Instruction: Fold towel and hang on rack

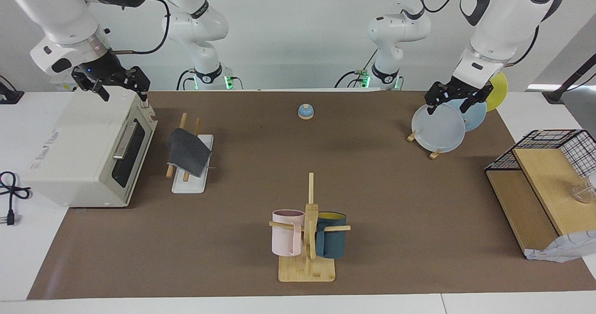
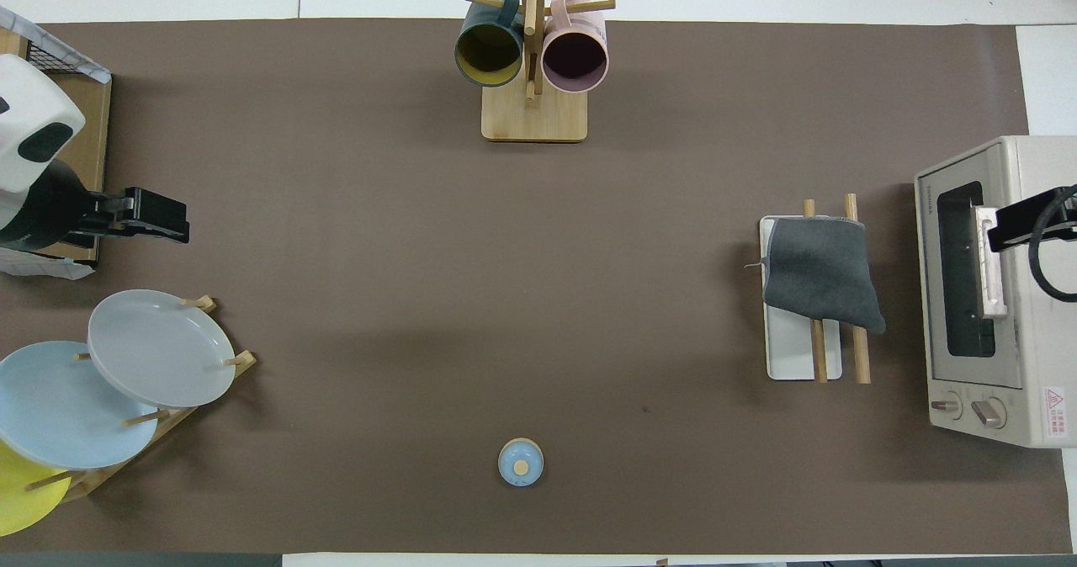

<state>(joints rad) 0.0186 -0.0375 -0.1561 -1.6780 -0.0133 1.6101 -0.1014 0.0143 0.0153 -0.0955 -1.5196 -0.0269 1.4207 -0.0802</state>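
While the towel (image 1: 188, 152) drapes folded over the rack (image 1: 192, 169) at the frame's left, both arms hang clear. Right gripper (image 1: 119, 86) over the oven (image 1: 88, 146), upper left; left gripper (image 1: 455, 98) over the plates (image 1: 437, 128), upper right; both jaws spread, empty. Soft, light, limp cloth: I'd pinch an edge.

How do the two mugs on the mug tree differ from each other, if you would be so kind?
The pink mug is pale pink outside and dark mauve inside, while the dark blue mug has a yellow lining. The pink mug hangs toward the right arm's end of the table, the dark blue mug toward the left arm's end. Both hang by their handles from the mug tree, mouths tipped upward.
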